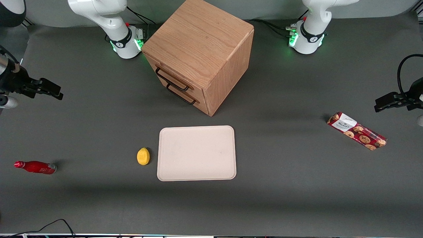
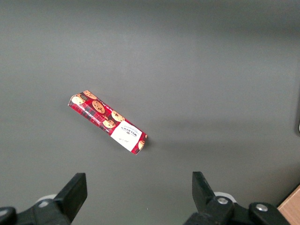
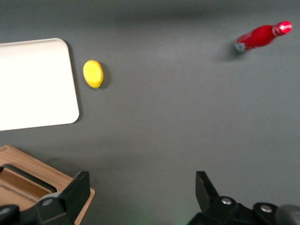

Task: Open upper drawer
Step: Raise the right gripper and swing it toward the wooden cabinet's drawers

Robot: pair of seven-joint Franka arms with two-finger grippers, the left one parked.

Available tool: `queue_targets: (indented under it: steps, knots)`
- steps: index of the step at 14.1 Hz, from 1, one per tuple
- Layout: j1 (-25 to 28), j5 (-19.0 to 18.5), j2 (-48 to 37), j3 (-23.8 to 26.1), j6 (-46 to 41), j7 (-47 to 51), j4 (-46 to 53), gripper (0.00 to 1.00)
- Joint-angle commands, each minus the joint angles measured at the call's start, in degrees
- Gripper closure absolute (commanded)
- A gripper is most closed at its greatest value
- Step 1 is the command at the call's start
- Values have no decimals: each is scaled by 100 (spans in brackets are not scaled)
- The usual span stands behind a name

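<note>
The light oak cabinet (image 1: 198, 49) stands in the middle of the table, turned at an angle. Its upper drawer (image 1: 167, 73) is shut flush, with a thin black bar handle (image 1: 172, 80) across its front. The lower drawer's handle (image 1: 181, 95) sits just below it. My gripper (image 1: 60, 93) hovers above the table toward the working arm's end, well apart from the cabinet and level with its front. It is open and holds nothing (image 3: 140, 192). In the right wrist view a corner of the cabinet (image 3: 51, 180) shows beside one finger (image 3: 77, 192).
A beige tray (image 1: 196, 153) lies in front of the cabinet, nearer the camera, with a yellow lemon (image 1: 143, 156) beside it. A red bottle (image 1: 35, 167) lies on its side toward the working arm's end. A cookie pack (image 1: 357, 131) lies toward the parked arm's end.
</note>
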Motion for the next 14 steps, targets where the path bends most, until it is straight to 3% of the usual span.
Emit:
queue_targets:
  steps: [1, 8, 12, 14]
  knots:
    - [336, 48, -7, -41, -131, -312, 139, 0]
    - [1513, 83, -43, -85, -439, -585, 139, 0]
    - [2427, 83, -16, -453, -448, -585, 148, 0]
    - [2666, 301, 54, -454, -448, -612, 148, 0]
